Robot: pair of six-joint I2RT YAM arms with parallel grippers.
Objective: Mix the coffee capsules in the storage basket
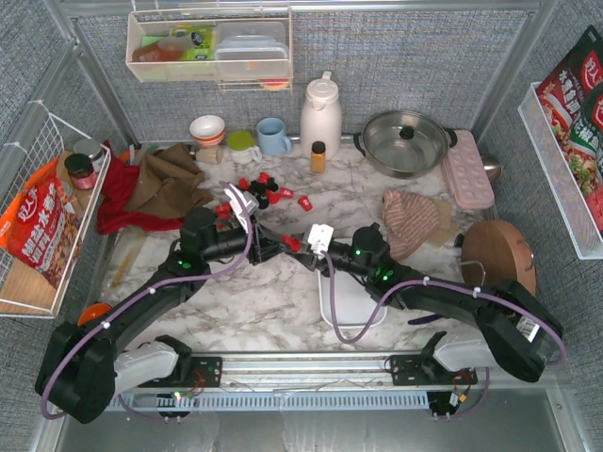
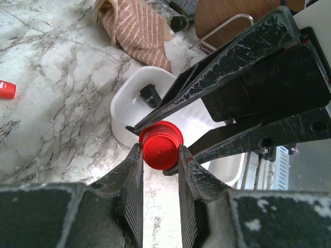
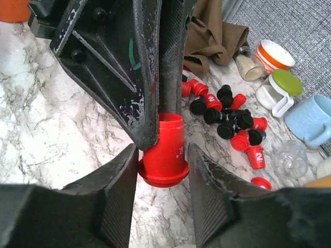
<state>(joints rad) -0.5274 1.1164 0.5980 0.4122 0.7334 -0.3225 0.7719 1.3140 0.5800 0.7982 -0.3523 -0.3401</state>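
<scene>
Red coffee capsule [image 2: 161,143] is pinched in the left claw [image 2: 159,151]. The right claw [image 3: 163,152] sits around it; cannot tell if gripping.

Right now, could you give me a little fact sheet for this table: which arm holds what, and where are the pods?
left gripper: shut on a red capsule
right gripper: jaws either side of that same capsule; grip unclear
storage basket: white, one black capsule inside
loose capsules: red and black pile on the marble table, outside the basket
</scene>
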